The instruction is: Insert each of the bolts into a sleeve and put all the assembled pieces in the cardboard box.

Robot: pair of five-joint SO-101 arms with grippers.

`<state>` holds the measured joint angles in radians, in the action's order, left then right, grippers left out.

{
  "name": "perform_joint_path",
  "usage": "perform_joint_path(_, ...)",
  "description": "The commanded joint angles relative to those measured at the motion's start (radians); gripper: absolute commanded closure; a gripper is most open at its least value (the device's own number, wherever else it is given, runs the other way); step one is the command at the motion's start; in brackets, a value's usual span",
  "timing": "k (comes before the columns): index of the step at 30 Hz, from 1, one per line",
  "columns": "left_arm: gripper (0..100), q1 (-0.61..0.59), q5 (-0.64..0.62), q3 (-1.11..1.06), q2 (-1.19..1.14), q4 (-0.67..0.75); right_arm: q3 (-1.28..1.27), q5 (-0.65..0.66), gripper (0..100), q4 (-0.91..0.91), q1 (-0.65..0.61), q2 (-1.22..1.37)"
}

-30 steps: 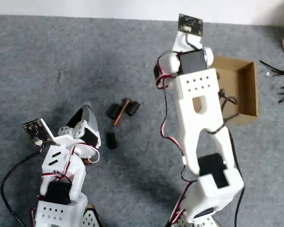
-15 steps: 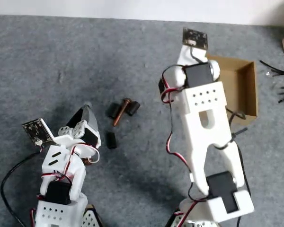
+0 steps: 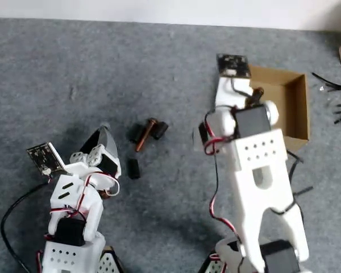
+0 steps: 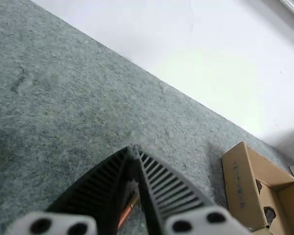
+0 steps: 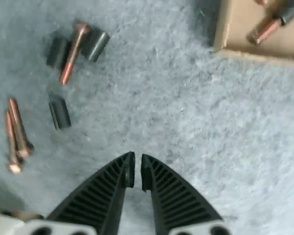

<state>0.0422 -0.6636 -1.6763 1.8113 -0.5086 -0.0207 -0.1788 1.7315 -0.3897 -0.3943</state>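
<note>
Your right arm [image 3: 258, 165] stands along the frame's right side. Its right gripper [image 5: 137, 166] is narrowed to a slit and empty, likely because the cardboard box [image 3: 284, 114], upper right, already holds an assembled piece [image 5: 264, 29]. The left gripper [image 4: 133, 152], lower left, sits closed tip to tip. At centre, one bolt [image 3: 146, 134] lies between two sleeves [image 3: 136, 132], with a third sleeve [image 3: 133, 168] just below, awaiting you.

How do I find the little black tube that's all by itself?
On the grey mat, look left of the cardboard box for a copper bolt lying between two dark sleeves. A short way from that cluster, toward the arm bases, sits the lone sleeve. Nothing touches it.
</note>
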Motion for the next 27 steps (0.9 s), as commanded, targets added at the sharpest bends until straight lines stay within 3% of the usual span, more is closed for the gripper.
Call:
perform_joint_path(1, 99, -0.016, 0.009, -0.021, 0.015, -0.002, -0.087, 0.175, 98.8, -0.09, -0.007, -0.081)
perform_joint_path(13, 99, -0.016, 0.011, -0.021, 0.015, 0.002, -0.734, 0.199, 98.5, -0.842, -0.107, -0.085)
perform_joint_path(20, 99, -0.035, 0.008, -0.021, 0.015, 0.002, -0.737, 0.199, 95.3, -0.929, -0.166, -0.085)
perform_joint_path(23, 99, -0.148, 0.006, -0.021, 0.015, 0.011, -0.704, 0.199, 87.8, -0.929, -0.237, -0.067)
perform_joint_path(27, 99, -0.239, 0.005, -0.019, 0.015, 0.046, -0.602, 0.196, 86.8, -0.928, -0.309, 0.064)
